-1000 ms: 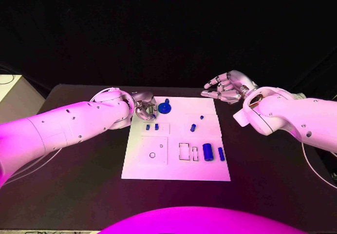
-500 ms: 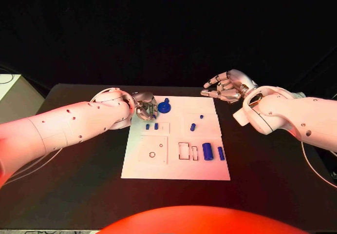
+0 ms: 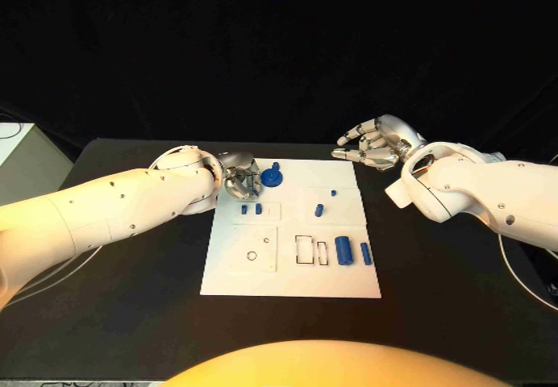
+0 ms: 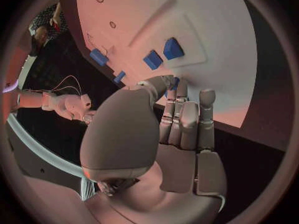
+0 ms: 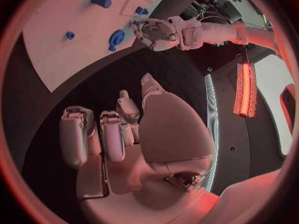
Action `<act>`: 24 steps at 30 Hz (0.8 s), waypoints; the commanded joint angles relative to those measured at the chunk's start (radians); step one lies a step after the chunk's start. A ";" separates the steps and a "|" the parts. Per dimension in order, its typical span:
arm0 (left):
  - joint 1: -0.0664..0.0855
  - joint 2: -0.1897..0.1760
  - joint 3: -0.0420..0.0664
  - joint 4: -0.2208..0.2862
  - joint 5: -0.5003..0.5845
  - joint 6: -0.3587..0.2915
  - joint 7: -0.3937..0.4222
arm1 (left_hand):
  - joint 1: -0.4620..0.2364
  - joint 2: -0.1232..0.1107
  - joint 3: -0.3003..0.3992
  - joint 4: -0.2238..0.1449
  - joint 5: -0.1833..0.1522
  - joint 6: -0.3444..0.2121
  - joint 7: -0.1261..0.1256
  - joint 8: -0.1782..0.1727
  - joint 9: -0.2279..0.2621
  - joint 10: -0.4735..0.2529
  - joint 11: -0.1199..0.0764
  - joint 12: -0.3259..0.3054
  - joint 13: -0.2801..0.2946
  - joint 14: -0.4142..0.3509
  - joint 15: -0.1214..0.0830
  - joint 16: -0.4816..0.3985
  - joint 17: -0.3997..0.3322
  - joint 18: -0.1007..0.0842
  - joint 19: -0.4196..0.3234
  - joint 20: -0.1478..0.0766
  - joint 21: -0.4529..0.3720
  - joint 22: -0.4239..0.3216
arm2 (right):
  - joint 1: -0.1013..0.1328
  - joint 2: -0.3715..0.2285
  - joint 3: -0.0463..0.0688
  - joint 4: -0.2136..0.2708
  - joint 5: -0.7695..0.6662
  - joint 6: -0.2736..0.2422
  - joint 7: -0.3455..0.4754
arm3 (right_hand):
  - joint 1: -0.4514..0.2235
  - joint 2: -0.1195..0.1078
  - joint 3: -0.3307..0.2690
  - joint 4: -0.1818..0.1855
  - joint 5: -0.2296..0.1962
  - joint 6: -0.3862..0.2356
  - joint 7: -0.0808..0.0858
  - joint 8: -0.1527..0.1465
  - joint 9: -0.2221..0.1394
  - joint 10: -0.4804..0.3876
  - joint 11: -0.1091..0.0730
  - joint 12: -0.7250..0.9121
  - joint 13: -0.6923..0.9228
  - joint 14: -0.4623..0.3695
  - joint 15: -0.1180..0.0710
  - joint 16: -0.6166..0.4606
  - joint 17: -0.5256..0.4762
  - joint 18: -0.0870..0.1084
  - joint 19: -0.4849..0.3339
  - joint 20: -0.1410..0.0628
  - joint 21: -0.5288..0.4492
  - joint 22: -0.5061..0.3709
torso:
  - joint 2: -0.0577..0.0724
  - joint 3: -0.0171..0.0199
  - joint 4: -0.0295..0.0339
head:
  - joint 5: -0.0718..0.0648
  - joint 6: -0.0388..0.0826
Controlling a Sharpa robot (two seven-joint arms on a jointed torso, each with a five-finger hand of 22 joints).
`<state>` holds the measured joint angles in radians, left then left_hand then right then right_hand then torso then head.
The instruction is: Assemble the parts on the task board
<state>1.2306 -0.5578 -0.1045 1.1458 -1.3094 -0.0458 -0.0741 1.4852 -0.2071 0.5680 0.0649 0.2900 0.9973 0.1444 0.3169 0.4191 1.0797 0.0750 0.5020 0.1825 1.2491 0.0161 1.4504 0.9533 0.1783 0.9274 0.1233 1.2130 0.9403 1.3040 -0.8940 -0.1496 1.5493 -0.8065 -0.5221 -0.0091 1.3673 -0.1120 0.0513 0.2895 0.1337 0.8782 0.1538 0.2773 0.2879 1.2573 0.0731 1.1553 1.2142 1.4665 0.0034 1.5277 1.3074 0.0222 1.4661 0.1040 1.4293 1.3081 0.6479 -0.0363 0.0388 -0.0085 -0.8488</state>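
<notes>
The white task board point(image 3: 291, 278) lies mid-table. My left hand point(image 3: 241, 181) hovers over its far left corner, thumb and fingertips pinching a small blue part point(image 4: 176, 81); little of that part shows. A blue round part point(image 3: 272, 176) stands just right of that hand. Two small blue pieces point(image 3: 250, 209) sit in a recess nearer me. On the board's right side lie a blue cylinder point(image 3: 343, 249), a thin blue bar point(image 3: 366, 254) and a short blue peg point(image 3: 318, 210). My right hand point(image 3: 374, 143) hangs beyond the far right corner, fingers apart and holding nothing.
Black table point(image 3: 116, 306) surrounds the board on all sides. A pale box point(image 3: 23, 157) stands off the table's left edge. The board's near left quarter carries a larger and a smaller ring mark point(image 3: 252, 256).
</notes>
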 commanded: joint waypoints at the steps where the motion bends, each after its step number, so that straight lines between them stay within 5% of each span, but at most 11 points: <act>1: -0.002 0.004 -0.001 0.001 -0.001 0.005 0.006 | -0.003 0.006 -0.006 -0.001 0.003 0.006 -0.002 0.003 0.002 0.005 -0.002 0.005 0.001 0.002 -0.001 0.004 -0.002 -0.015 0.004 0.003 -0.001 -0.002 | 0.000 0.000 0.000 0.001 -0.004 0.008 0.011 | 0.001 0.009 -0.007 -0.001 -0.003 -0.009 0.000 0.002 0.002 -0.002 -0.003 -0.004 -0.001 0.078 -0.007 -0.006 0.180 0.012 0.044 -0.004 -0.002 0.175 | 0.000 -0.0002 0.0003 | 0.000 0.001; 14: -0.002 0.012 -0.001 -0.015 -0.002 0.060 -0.033 | -0.015 0.009 0.004 0.001 0.005 -0.050 0.017 -0.046 -0.007 -0.056 0.023 -0.057 -0.001 -0.048 0.019 -0.012 -0.071 -0.007 -0.043 0.012 -0.037 -0.048 | 0.000 -0.001 0.000 0.002 -0.004 0.008 0.011 | 0.001 0.009 -0.007 -0.001 -0.003 -0.009 0.000 0.002 0.002 -0.002 -0.003 -0.004 -0.001 0.078 -0.007 -0.006 0.180 0.012 0.044 -0.004 -0.002 0.175 | 0.000 -0.0005 -0.0005 | -0.001 0.000; 24: -0.002 0.012 -0.003 -0.015 -0.002 0.062 -0.032 | -0.016 0.007 0.005 0.001 0.004 -0.060 0.018 -0.054 -0.009 -0.061 0.025 -0.065 -0.002 -0.056 0.021 -0.014 -0.082 -0.006 -0.049 0.015 -0.041 -0.053 | 0.000 -0.001 0.000 0.001 -0.004 0.009 0.011 | 0.001 0.009 -0.007 -0.001 -0.003 -0.009 0.000 0.002 0.002 -0.002 -0.003 -0.004 -0.001 0.078 -0.007 -0.006 0.180 0.012 0.044 -0.004 -0.002 0.175 | -0.001 -0.0008 0.0003 | -0.002 -0.002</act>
<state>1.2309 -0.5465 -0.1060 1.1309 -1.3084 -0.0103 -0.0946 1.4707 -0.2055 0.5683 0.0651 0.2944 0.9449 0.1606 0.2685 0.4112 1.0238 0.1017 0.4433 0.1794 1.1999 0.0390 1.4396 0.8727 0.1783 0.8841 0.1375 1.1762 0.8881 1.3040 -0.8952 -0.1496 1.5499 -0.8065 -0.5221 -0.0091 1.3673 -0.1119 0.0513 0.2895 0.1337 0.8782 0.1539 0.2772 0.2886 1.2573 0.0731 1.1554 1.2142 1.4665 0.0034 1.5277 1.3074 0.0222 1.4661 0.1040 1.4293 1.3079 0.6476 -0.0369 0.0387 -0.0105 -0.8498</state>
